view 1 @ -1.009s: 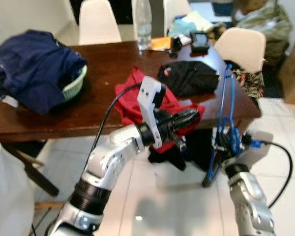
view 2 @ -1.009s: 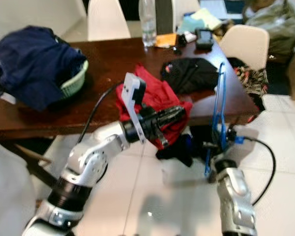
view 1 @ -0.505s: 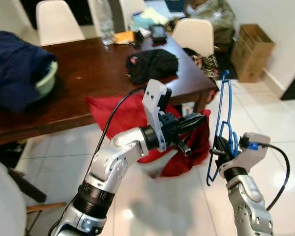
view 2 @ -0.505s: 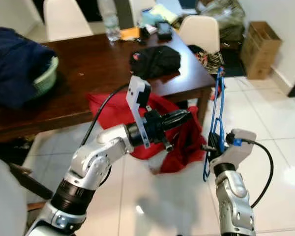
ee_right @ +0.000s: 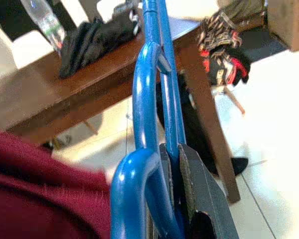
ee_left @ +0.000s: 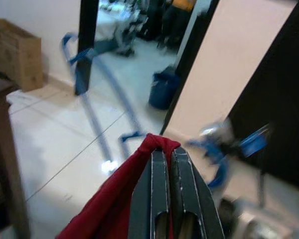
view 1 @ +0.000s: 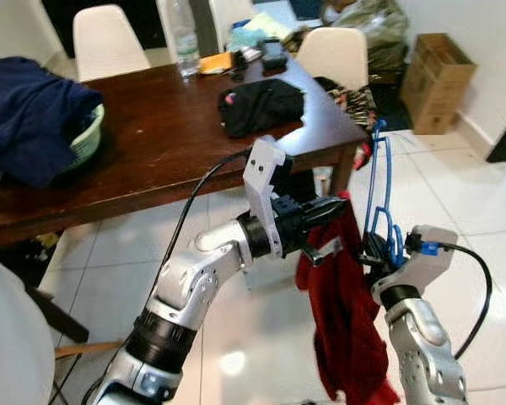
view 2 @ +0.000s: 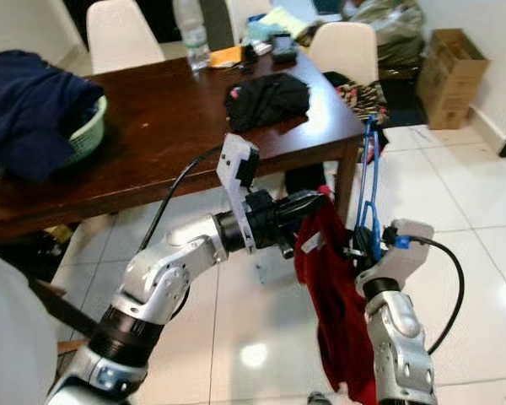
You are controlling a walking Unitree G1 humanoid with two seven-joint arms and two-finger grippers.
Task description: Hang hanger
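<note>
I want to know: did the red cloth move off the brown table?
Yes. The red cloth left the brown wooden table and now hangs beside it from the left gripper.

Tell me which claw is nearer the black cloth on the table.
Left. The left claw, shut on the red cloth, sits just off the table edge below the black cloth. The right claw, shut on the blue hanger, is farther out over the floor.

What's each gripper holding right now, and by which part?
The left gripper pinches the red garment by its top edge; the right gripper clamps the blue hanger at its lower wire.
</note>
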